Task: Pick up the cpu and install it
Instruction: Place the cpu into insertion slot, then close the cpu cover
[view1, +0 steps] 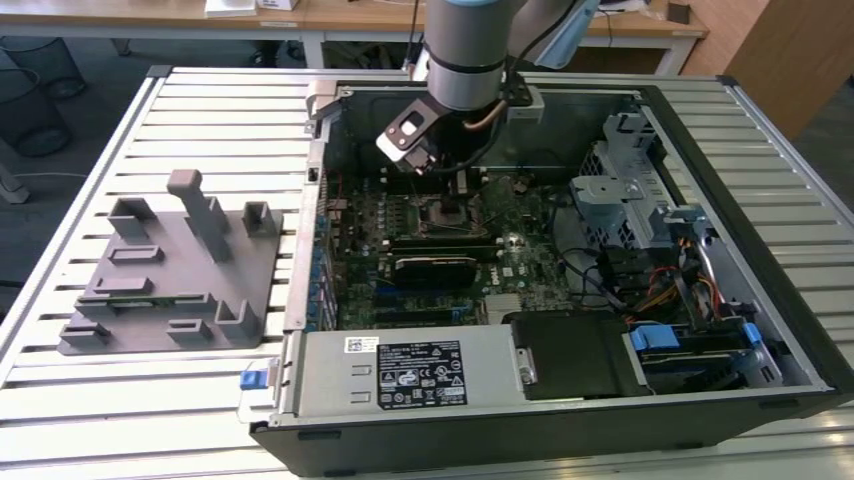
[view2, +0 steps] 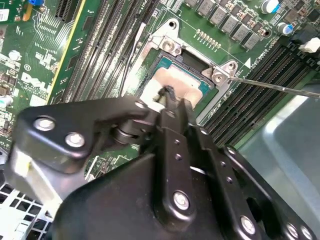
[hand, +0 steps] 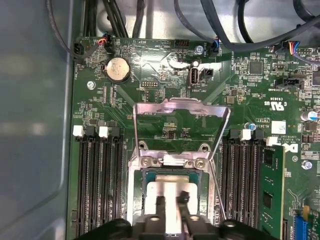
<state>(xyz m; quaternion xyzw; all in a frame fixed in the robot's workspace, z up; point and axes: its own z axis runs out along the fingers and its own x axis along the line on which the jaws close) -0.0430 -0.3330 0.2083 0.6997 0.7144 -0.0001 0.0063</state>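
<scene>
Tool (hand: 171, 206) is low over the open socket (hand: 172, 161) on the motherboard (hand: 165, 75), right at the cpu (hand: 170, 189). Cpu lies in the socket, silvery top up. Can't tell whether the tool is clenched or released.

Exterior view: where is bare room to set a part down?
Bare table slats between the grey fixture and the table's far edge, and along the near edge. Crowded inside the computer case, where the gripper hangs over the cpu.
</scene>
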